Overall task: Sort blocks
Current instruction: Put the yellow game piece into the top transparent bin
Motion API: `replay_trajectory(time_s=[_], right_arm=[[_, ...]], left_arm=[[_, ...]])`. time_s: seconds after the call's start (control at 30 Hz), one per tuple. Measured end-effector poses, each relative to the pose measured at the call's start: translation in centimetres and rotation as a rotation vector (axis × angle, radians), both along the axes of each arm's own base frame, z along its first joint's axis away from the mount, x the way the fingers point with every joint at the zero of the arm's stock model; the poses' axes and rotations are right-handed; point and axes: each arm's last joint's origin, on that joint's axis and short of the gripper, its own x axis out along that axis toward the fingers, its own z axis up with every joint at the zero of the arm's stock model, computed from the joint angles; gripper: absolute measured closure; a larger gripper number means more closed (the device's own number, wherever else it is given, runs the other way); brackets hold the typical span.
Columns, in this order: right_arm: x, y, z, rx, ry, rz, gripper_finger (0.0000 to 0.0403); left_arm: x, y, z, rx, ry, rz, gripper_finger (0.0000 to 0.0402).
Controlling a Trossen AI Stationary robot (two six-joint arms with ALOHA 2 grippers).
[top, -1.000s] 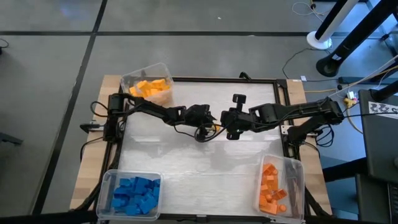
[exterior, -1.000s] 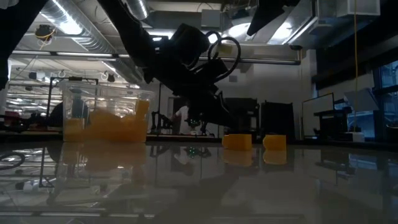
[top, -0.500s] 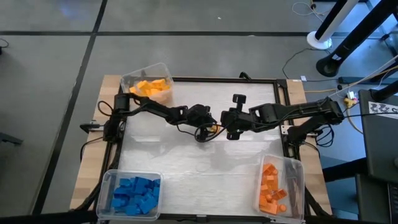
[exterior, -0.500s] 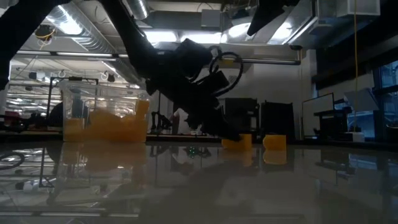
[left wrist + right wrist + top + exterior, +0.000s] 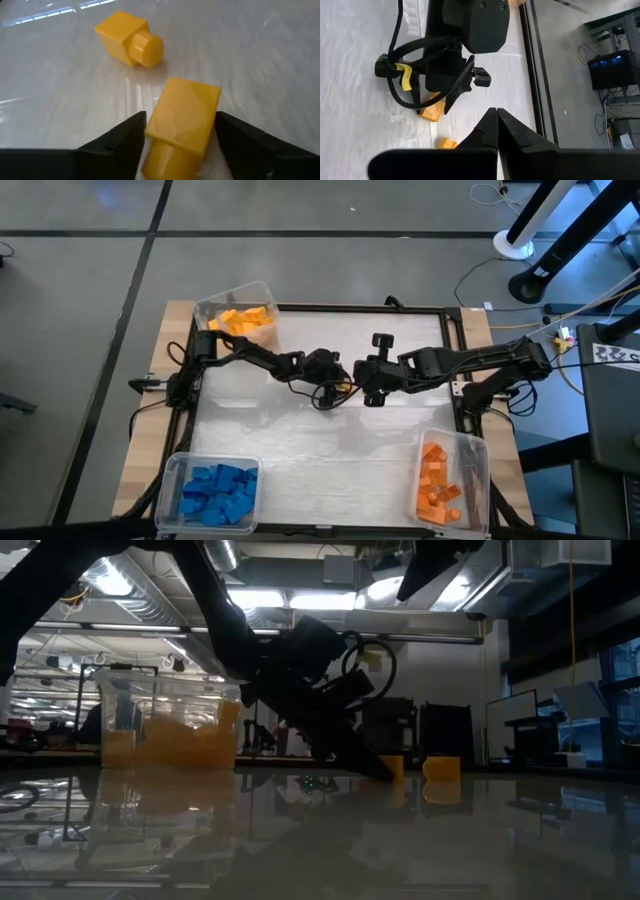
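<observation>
Two yellow blocks lie on their sides on the white table near its middle: one (image 5: 182, 125) between my left gripper's fingers, the other (image 5: 130, 39) just beyond it. Both also show in the low view, the first block (image 5: 395, 767) half hidden by the gripper and the other block (image 5: 441, 769) in the clear. My left gripper (image 5: 336, 392) is open and slants down to the table, one finger on each side of the first block. My right gripper (image 5: 496, 125) is shut with nothing in it, raised above the table to the right of the blocks. My left gripper's fingers (image 5: 131, 131) stand close against two opposite sides of the yellow block, slanting down from the table's left. The block lies on the table. I cannot tell whether the fingers touch it.
A clear bin of yellow blocks (image 5: 240, 320) stands at the far left corner, a bin of blue blocks (image 5: 215, 492) at the near left, and a bin of orange blocks (image 5: 445, 480) at the near right. A black frame (image 5: 455, 330) edges the table.
My left gripper has sunk toward the table and edged to the right, coming down over the nearer yellow block until its fingertips reach the surface beside it. Both blocks have stayed where they were.
</observation>
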Motion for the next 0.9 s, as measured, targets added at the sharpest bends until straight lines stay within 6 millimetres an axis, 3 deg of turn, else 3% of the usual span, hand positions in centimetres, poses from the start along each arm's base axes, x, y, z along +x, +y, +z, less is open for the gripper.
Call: replay_trajectory(time_s=[0.23,0.43,0.63,0.9], right_arm=[[0.0,0.0,-0.1,0.000,0.009,0.001,0.0402],[-0.3,-0.3,-0.3,-0.030,0.039,-0.025,0.0402],[-1.2,-2.6,-0.7,-0.012,0.095,-0.205,0.0402],[-1.8,-6.6,-4.2,0.062,0.197,-0.344,0.0402]], left_arm=[[0.0,-0.2,0.2,-0.014,0.002,0.010,0.0277],[-0.3,-0.2,2.0,-0.050,-0.008,0.049,0.0286],[-2.0,-0.4,7.3,-0.030,0.014,0.052,0.0286],[-7.8,-0.6,16.1,0.169,0.085,0.211,0.0285]])
